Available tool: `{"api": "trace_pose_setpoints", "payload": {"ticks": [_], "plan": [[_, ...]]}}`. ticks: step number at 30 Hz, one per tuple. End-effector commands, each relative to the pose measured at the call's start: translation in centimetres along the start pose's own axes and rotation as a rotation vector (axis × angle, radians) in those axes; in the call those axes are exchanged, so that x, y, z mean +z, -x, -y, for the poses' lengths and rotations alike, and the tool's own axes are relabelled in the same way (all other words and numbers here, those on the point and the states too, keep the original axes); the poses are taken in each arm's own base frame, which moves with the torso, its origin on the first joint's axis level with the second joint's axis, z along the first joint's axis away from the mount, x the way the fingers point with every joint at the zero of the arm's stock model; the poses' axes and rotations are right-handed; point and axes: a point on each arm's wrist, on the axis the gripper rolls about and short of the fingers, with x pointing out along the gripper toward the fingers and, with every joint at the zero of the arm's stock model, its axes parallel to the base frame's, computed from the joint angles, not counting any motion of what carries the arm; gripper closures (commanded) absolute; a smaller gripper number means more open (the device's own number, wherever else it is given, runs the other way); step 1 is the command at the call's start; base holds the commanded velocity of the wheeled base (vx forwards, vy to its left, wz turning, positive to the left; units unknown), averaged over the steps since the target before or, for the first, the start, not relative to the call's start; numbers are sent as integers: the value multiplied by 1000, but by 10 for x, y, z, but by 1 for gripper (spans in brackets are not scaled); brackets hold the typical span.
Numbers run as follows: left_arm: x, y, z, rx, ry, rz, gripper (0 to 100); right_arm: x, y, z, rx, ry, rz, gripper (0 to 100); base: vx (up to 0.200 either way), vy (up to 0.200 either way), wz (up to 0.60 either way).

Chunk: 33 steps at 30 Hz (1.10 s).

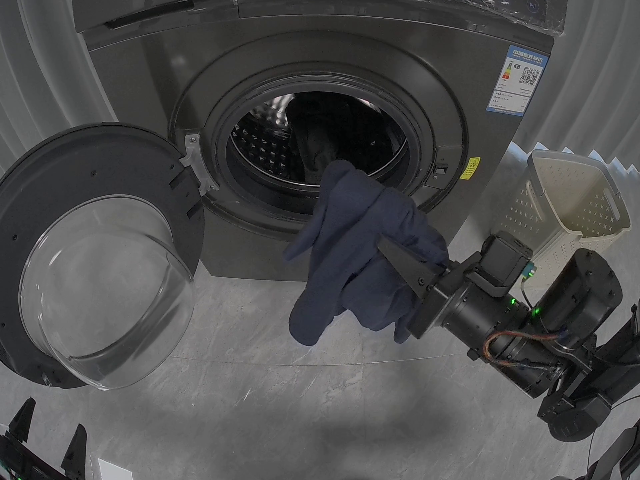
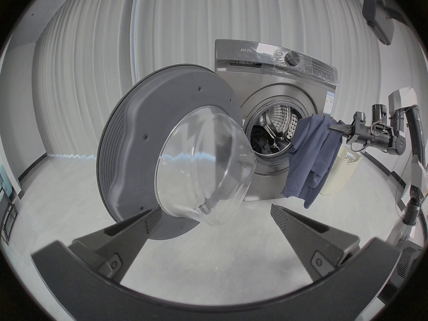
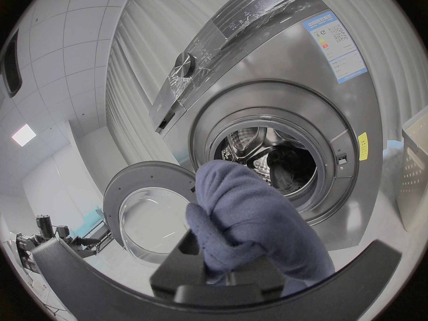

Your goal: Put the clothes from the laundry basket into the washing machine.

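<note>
A grey front-loading washing machine (image 1: 320, 48) stands with its round door (image 1: 100, 248) swung wide to the left. Dark clothes (image 1: 320, 138) lie inside the drum. My right gripper (image 1: 400, 255) is shut on a navy blue garment (image 1: 357, 248), which hangs in the air just in front of the drum opening, its top near the rim. The same garment (image 3: 249, 219) drapes over the gripper's fingers in the right wrist view. The cream laundry basket (image 1: 573, 201) stands on the floor to the right of the machine. My left gripper (image 2: 214, 232) is open, low at the left, holding nothing.
The open door (image 2: 169, 148) with its glass bowl sticks out over the floor at the left. Grey floor (image 1: 280, 401) lies free in front of the machine. White curtains hang behind.
</note>
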Motion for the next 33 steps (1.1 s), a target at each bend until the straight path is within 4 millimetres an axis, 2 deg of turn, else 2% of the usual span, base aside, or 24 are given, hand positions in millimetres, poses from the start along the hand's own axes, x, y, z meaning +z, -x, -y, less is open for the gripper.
{"api": "trace_pose_setpoints", "payload": {"ticks": [1, 2, 4, 5, 6, 7, 11, 12, 15, 16, 18, 20, 21, 25, 26, 27, 33], "plan": [[-2, 0, 0, 5, -7, 21, 0, -6, -12, -1, -19, -5, 8, 100, 0, 0, 0], [15, 5, 0, -2, 15, 111, 0, -5, -13, -2, -18, -7, 14, 100, 0, 0, 0], [64, 21, 2, -57, 24, 294, 0, -2, -17, -4, -9, -12, 33, 100, 0, 0, 0], [77, 20, 3, -120, 22, 280, 0, 1, -20, -5, -6, -13, 48, 100, 0, 0, 0], [77, 20, 3, -120, 22, 280, 0, 1, -20, -5, -6, -13, 48, 100, 0, 0, 0], [79, 10, 5, -243, 11, 181, 0, 5, -26, -7, 2, -20, 74, 100, 0, 0, 0], [70, -25, 10, -472, 19, -66, 0, 7, -40, -8, 15, -27, 110, 100, 0, 0, 0], [72, -30, 11, -495, 12, -77, 0, 8, -42, -9, 18, -29, 116, 100, 0, 0, 0], [80, -64, 12, -563, -6, -132, 0, 9, -44, -9, 23, -36, 124, 100, 0, 0, 0], [81, -67, 13, -566, -5, -135, 0, 10, -44, -10, 26, -39, 127, 100, 0, 0, 0], [84, -95, 19, -646, -6, -159, 0, 12, -46, -10, 26, -52, 139, 100, 0, 0, 0], [85, -103, 23, -682, 1, -160, 0, 12, -45, -10, 23, -58, 137, 100, 0, 0, 0], [85, -117, 31, -735, -2, -171, 0, 11, -44, -10, 19, -67, 133, 100, 0, 0, 0], [83, -146, 47, -799, -6, -212, 0, 10, -42, -10, 14, -66, 125, 100, 0, 0, 0], [83, -146, 47, -799, -6, -212, 0, 10, -42, -10, 14, -66, 125, 100, 0, 0, 0], [81, -159, 54, -802, -4, -232, 0, 9, -40, -8, 9, -64, 118, 100, 0, 0, 0], [63, -195, 72, -821, -5, -267, 0, 9, -38, -5, -5, -62, 116, 100, 0, 0, 0]]}}
